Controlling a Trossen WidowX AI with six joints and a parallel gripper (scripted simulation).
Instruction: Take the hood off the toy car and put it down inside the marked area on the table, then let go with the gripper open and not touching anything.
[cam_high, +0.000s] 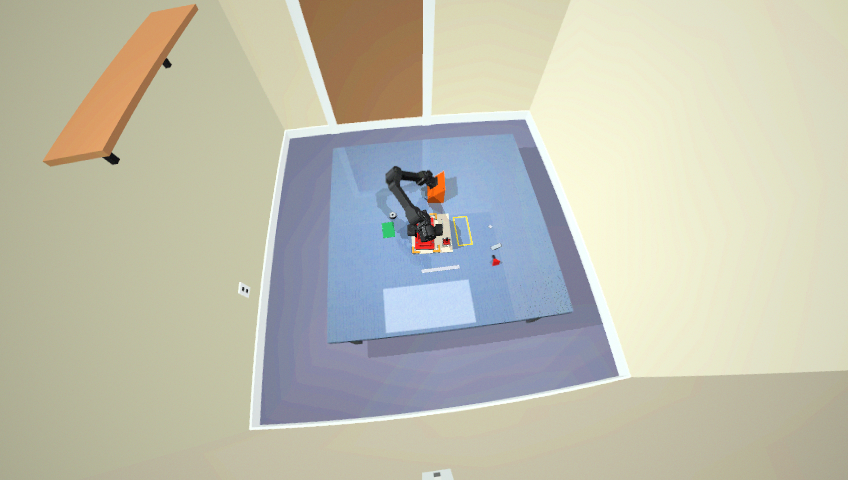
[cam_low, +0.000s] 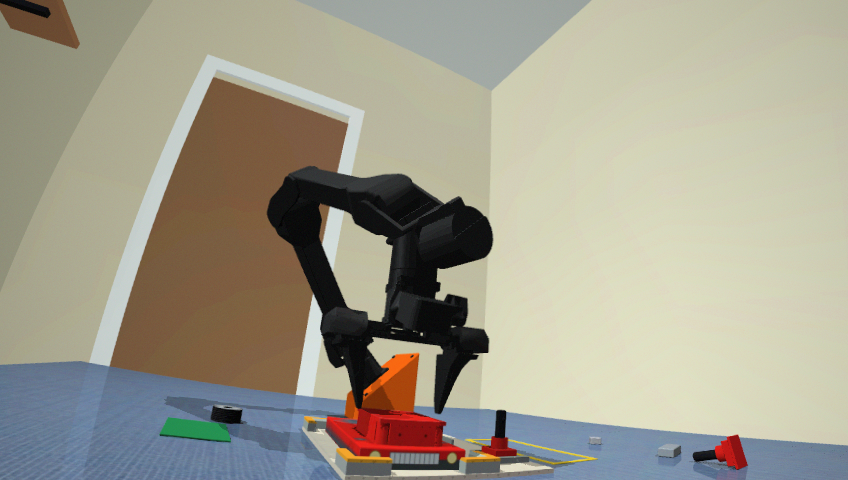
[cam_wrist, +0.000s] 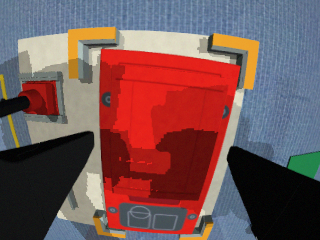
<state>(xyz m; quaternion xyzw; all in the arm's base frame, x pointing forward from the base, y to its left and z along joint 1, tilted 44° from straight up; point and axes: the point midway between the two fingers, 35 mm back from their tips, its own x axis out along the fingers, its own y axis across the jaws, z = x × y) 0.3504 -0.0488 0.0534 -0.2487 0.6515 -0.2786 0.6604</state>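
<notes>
The red toy car (cam_high: 417, 241) (cam_low: 392, 437) (cam_wrist: 163, 127) sits on a white board (cam_low: 321, 443) (cam_wrist: 42, 60) with orange corner brackets. Its hood end (cam_wrist: 156, 180) lies by the grey grille. My gripper (cam_high: 423, 230) (cam_low: 398, 409) (cam_wrist: 163, 147) is open wide and empty. It hangs straight above the car, one fingertip on each side, level with the car's top. The marked area is a yellow rectangle outline (cam_high: 470, 231) (cam_low: 553, 449) on the table, right of the board. The arm hides part of the car in the top view.
A red-based peg (cam_low: 499, 443) (cam_wrist: 40, 96) stands on the board's right side. An orange wedge (cam_high: 437, 187) (cam_low: 392, 380) stands behind the car. A green plate (cam_high: 387, 229) (cam_low: 196, 429) and a black wheel (cam_high: 392, 214) (cam_low: 226, 412) lie left. A red tool (cam_high: 495, 259) (cam_low: 728, 452) and grey blocks (cam_low: 668, 450) lie right.
</notes>
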